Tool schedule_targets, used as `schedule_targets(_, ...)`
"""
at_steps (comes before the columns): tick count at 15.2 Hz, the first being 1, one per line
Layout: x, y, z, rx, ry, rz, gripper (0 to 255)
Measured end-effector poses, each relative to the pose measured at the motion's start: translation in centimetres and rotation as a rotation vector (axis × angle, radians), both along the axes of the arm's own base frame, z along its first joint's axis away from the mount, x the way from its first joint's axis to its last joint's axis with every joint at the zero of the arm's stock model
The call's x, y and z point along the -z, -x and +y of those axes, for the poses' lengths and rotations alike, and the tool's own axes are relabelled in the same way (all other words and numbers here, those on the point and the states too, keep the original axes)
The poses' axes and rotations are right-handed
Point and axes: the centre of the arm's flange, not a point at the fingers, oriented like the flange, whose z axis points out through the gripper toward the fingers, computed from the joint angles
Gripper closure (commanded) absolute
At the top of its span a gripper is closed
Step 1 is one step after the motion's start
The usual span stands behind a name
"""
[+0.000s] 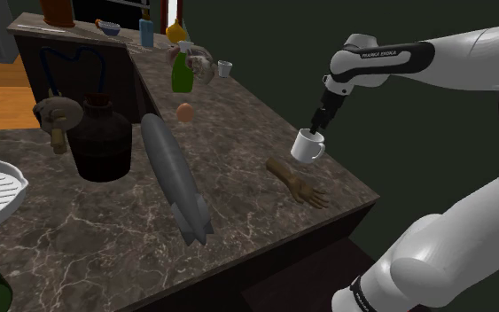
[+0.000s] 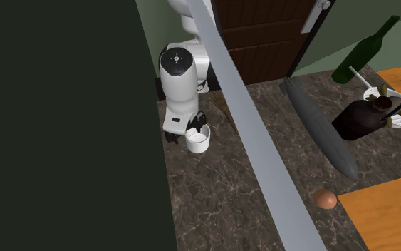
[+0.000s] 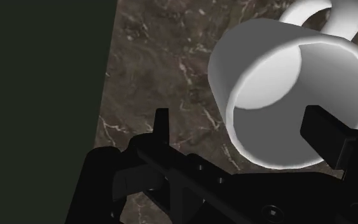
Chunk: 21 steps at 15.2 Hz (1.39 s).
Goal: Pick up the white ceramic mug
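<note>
While the white mug (image 1: pixel 307 147) is sitting upright near the dark marbled counter's (image 1: pixel 238 151) edge, we are holding our gripper (image 1: pixel 316 128) wide open just above its rim, without clasping it.

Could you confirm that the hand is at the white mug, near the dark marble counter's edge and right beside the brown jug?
Not quite: the white mug is not beside the brown jug. In the shoulder view the jug stands far across the counter, with a grey airship model between them. The hand is at the mug.
</note>
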Motion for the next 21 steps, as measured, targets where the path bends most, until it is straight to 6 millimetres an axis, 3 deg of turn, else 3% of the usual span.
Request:
schedule_targets(6, 2.9, -0.1, -0.2, 0.0, 0.0, 0.0, 0)
schedule_targets(7, 3.2, -0.2, -0.1, 0.0, 0.0, 0.0, 255)
schedule_targets(17, 3.3, -0.2, -0.1, 0.0, 0.0, -0.002, 255)
schedule_targets(21, 1.7, -0.2, -0.1, 0.0, 0.0, 0.0, 255)
